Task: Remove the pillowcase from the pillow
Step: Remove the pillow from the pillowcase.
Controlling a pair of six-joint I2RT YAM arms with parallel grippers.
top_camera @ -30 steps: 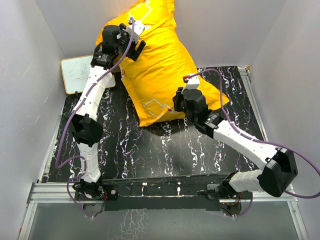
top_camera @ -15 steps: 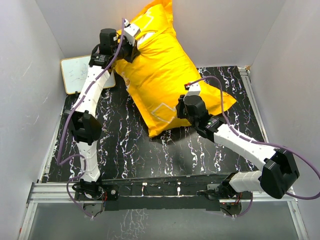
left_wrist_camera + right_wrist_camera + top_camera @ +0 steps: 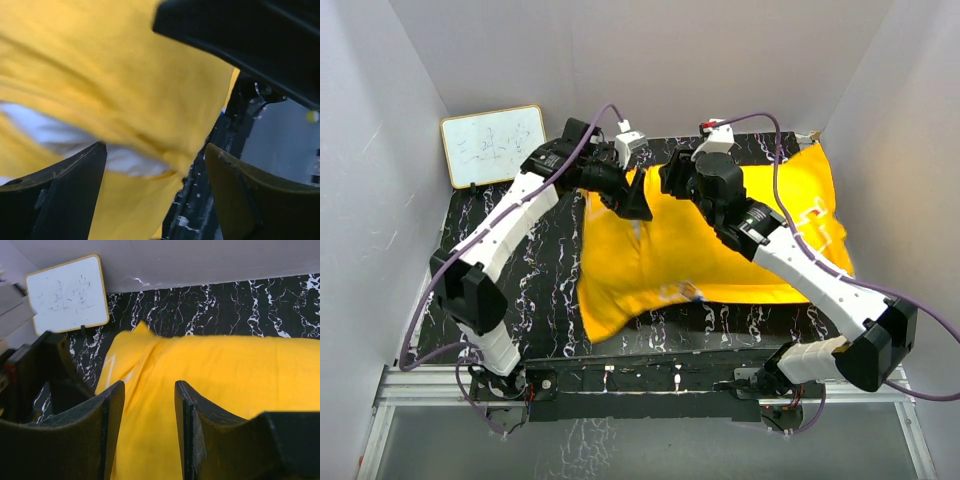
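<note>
Pillowcase point(image 3: 670, 262): we see it lying across the counter point(image 3: 545, 290).
Left fingers point(image 3: 60, 200): spread wide, yellow fabric just beyond them.
Right fingers point(image 3: 75, 440): apart, empty, above it.

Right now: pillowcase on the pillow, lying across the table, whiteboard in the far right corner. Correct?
One thing is off. The whiteboard stands in the far left corner, not the right, as the top external view shows. The rest holds: the yellow pillowcase, stuffed full, lies across the table.
</note>
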